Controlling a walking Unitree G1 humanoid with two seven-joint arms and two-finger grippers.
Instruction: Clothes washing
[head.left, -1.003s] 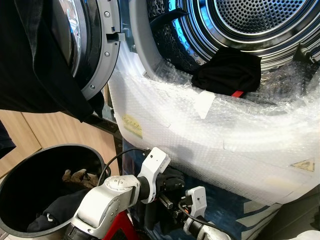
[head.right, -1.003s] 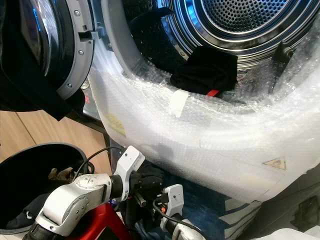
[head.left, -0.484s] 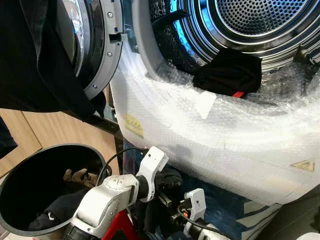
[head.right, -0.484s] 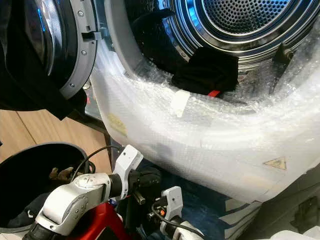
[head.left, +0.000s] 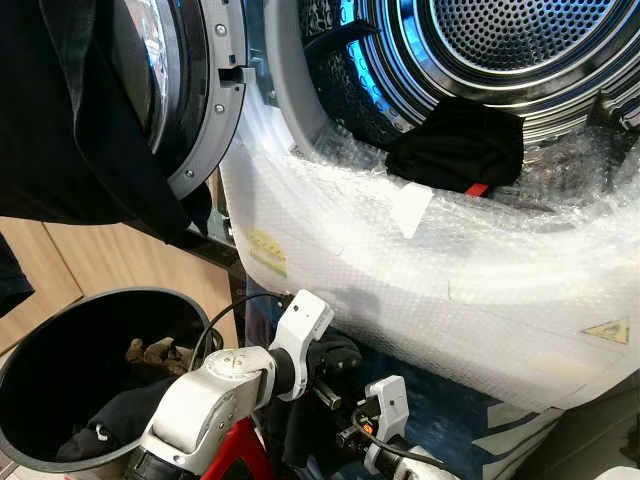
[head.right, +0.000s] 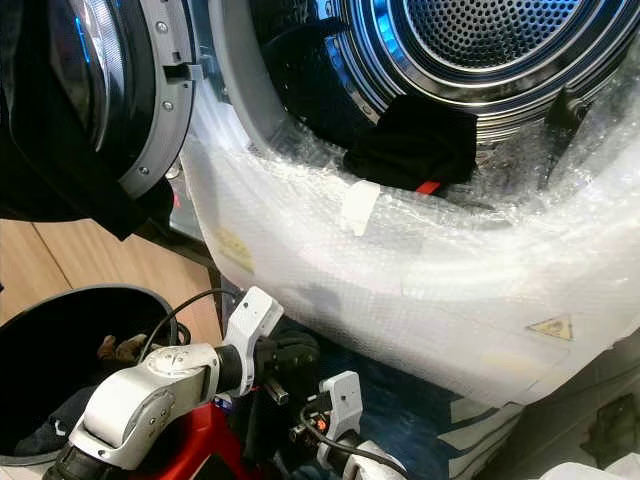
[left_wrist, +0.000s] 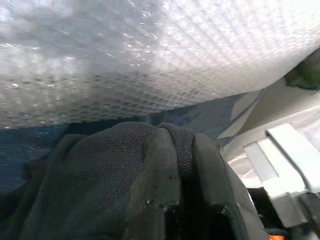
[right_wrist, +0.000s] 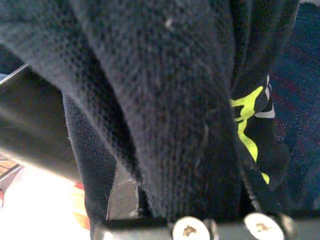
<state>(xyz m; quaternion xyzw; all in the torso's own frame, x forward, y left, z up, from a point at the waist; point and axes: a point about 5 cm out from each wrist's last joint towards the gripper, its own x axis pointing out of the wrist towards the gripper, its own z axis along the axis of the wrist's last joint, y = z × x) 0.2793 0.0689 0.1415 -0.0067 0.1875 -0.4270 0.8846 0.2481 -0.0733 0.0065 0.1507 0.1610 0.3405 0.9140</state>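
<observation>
The washer's front, w/ its lower half wrapped in bubble wrap (head.left: 420, 280), takes up most of the head views; the drum (head.left: 500, 40) is open and the door (head.left: 190, 90) is swung to the robot's left. A black garment (head.left: 455, 145) is draped over the drum's lip, half in, half out. Another dark cloth (head.left: 70, 120) is hung over the door. Below left, a black bin (head.left: 60, 345) is seen w/ more clothes inside.

Low, just under the wrap, both grippers are met on a dark knit garment (left_wrist: 100, 190). The left gripper (left_wrist: 172, 187) is clenched on a fold of it. On the right gripper (right_wrist: 215, 220), cloth w/ a yellow-green mark is draped over the fingers; whether it's pinched can't be told.

Step judged: garment to be lifted into drum. Both grips should be kept firm, the bundle raised clear of the wrap's bulge, then pushed well past the lip so nothing's left hanging out.
</observation>
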